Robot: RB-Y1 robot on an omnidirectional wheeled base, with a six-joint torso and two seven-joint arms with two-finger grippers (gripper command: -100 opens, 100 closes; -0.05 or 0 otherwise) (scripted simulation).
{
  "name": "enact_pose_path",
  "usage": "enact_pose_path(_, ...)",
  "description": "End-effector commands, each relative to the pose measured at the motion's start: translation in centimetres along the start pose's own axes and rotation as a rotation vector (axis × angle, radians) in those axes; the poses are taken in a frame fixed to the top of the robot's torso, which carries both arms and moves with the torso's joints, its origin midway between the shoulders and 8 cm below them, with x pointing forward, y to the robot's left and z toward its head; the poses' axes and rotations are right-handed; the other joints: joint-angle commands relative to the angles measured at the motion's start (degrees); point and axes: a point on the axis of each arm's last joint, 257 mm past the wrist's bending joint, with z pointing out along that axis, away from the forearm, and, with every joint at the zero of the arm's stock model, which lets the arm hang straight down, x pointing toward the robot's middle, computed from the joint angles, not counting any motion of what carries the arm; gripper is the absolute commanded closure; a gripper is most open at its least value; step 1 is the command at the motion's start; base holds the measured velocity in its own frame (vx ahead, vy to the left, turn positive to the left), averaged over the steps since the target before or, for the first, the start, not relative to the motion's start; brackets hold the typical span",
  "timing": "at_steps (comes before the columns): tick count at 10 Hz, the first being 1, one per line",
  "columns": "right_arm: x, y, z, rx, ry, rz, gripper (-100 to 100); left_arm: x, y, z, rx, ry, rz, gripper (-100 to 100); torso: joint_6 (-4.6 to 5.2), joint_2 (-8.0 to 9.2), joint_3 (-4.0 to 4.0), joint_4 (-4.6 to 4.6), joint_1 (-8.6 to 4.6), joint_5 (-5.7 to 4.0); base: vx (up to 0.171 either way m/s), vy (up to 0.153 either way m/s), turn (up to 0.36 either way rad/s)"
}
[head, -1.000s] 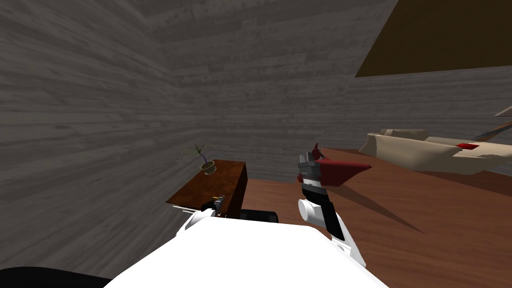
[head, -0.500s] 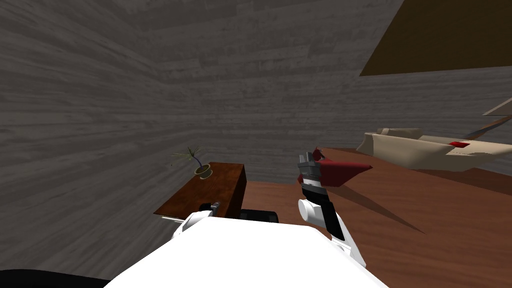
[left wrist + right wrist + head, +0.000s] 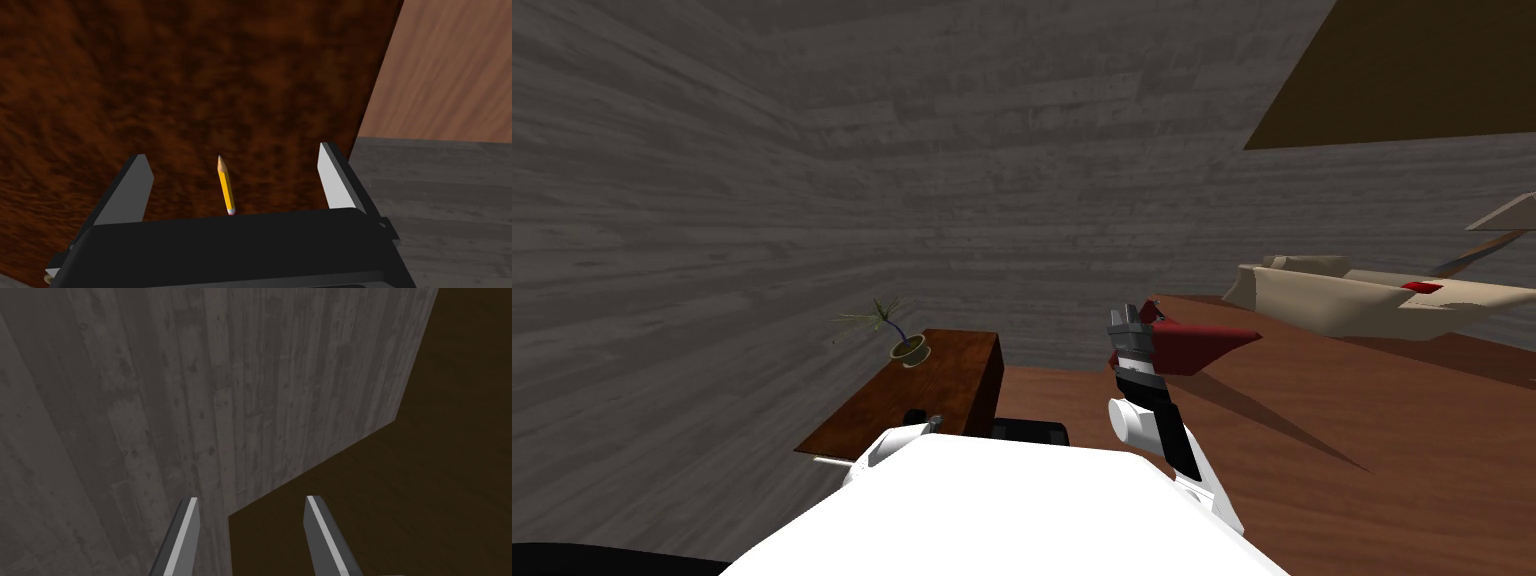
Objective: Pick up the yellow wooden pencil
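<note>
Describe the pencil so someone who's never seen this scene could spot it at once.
Find the dark brown table against the grey plank wall, potted plant at its far end. Nearer me, between the left gripper's open fingers, a short pencil lies on it. It is the only yellow thing there, with a tan point and pinkish eraser end.

There is one yellow pencil (image 3: 226, 186), one dark brown worktop (image 3: 952, 372), one potted plant (image 3: 909, 349) and one beige sofa (image 3: 1352, 295). There are two hands, the left hand (image 3: 233, 152) and the right hand (image 3: 251, 499), each with two fingers (image 3: 127, 192).
</note>
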Motion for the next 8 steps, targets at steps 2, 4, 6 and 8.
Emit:
enact_pose_path(2, 0.0, 0.0, 0.0, 0.000, 0.000, 0.000, 0, -1.5, 2.4, 0.3, -0.084, -0.011, 0.003, -100, 0.01, -0.10, -0.06, -0.02, -0.03, 0.00, 0.129, 0.010, -0.042)
enact_pose_path(4, 0.0, 0.0, 0.0, 0.000, 0.000, 0.000, 0, -2.5, 4.0, 0.3, -0.134, -0.018, 0.003, -100, 0.00, -0.08, -0.05, -0.02, -0.05, -0.01, 0.100, 0.008, -0.024)
enact_pose_path(6, 0.0, 0.0, 0.0, 0.000, 0.000, 0.000, 0, -2.3, 3.5, 0.4, -0.120, -0.016, 0.003, 0, -0.01, 0.14, 0.07, 0.02, -0.09, -0.01, 0.023, 0.001, -0.002)
enact_pose_path(8, 0.0, 0.0, 0.0, 0.000, 0.000, 0.000, 0, -3.8, 3.4, 0.7, -0.114, -0.027, 0.006, -100, -0.04, 0.20, 0.11, 0.04, -0.16, -0.03, 0.053, -0.025, 0.128)
